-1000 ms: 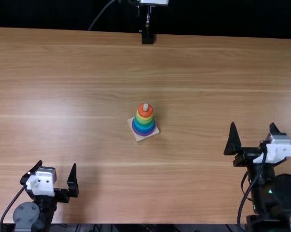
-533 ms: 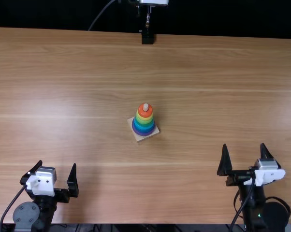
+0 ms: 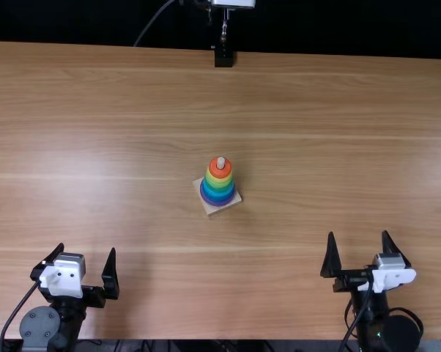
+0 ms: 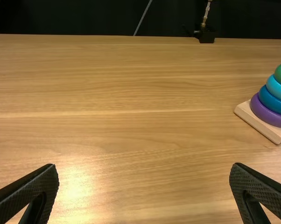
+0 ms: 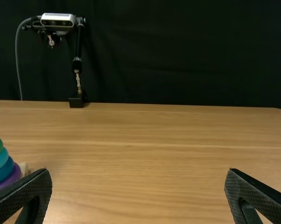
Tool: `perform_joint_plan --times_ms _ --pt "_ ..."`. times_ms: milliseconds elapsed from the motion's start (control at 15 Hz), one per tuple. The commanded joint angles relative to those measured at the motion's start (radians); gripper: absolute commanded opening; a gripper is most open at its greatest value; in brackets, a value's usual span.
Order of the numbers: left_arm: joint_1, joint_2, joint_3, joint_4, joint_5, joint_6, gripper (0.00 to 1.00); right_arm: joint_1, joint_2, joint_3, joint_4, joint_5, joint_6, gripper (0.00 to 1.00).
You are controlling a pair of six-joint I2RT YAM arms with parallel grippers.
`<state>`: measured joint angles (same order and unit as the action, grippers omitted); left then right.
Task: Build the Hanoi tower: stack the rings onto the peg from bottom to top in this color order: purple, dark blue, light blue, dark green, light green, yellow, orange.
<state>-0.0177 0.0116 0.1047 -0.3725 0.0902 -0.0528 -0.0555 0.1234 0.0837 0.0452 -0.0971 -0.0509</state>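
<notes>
Near the middle of the table in the top view, the ring tower (image 3: 219, 183) stands on its pale square base (image 3: 213, 208), orange ring (image 3: 220, 168) uppermost around the peg tip and purple (image 3: 217, 202) lowest. My left gripper (image 3: 87, 258) is open at the lower left, well away from the tower; my right gripper (image 3: 358, 246) is open at the lower right, also apart from it. Purple, dark blue, light blue and green rings of the tower (image 4: 275, 100) show in the left wrist view, beyond my left gripper (image 4: 144, 175). The right wrist view has part of the tower (image 5: 1, 163) and my right gripper (image 5: 136, 177).
The light brown wooden table (image 3: 132, 147) extends around the tower on all sides. At its far edge a black clamp (image 3: 223, 57) holds a stand with a camera (image 5: 58, 20) and a cable. Dark cloth (image 5: 187, 56) hangs behind.
My right gripper has moved toward the near edge and somewhat to the left in the top view, staying open. The left arm and the ring tower have kept their places.
</notes>
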Motion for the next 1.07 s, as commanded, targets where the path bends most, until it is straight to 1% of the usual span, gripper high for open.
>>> perform_joint_plan --times_ms 0,133,267,333,533,600,733,1000 --pt "0.007 -0.012 -0.105 -0.073 0.026 0.012 1.0 -0.007 -0.024 -0.022 0.0 -0.01 -0.006 1.0" --pt "0.005 -0.012 -0.105 -0.073 0.026 0.012 1.0 -0.006 -0.028 -0.039 0.0 -0.01 -0.006 1.0" --pt "0.005 -0.012 -0.105 -0.073 0.026 0.012 1.0 -0.006 -0.076 -0.064 -0.002 -0.012 -0.008 1.0" --pt "0.005 -0.012 -0.105 -0.073 0.026 0.012 1.0 -0.006 -0.107 -0.068 -0.028 -0.012 -0.006 1.0" --pt "0.005 -0.012 -0.105 -0.073 0.026 0.012 1.0 -0.003 -0.123 -0.067 -0.227 -0.013 -0.008 1.0" --pt "0.005 -0.012 -0.105 -0.073 0.026 0.012 1.0 -0.003 -0.123 -0.067 -0.263 -0.013 -0.008 1.0" --pt "0.007 -0.012 -0.105 -0.073 0.026 0.012 1.0 -0.006 -0.123 -0.068 -0.321 -0.015 -0.008 1.0" --pt "0.007 -0.012 -0.105 -0.073 0.026 0.012 1.0 -0.009 -0.123 -0.068 -0.374 -0.015 -0.008 1.0"
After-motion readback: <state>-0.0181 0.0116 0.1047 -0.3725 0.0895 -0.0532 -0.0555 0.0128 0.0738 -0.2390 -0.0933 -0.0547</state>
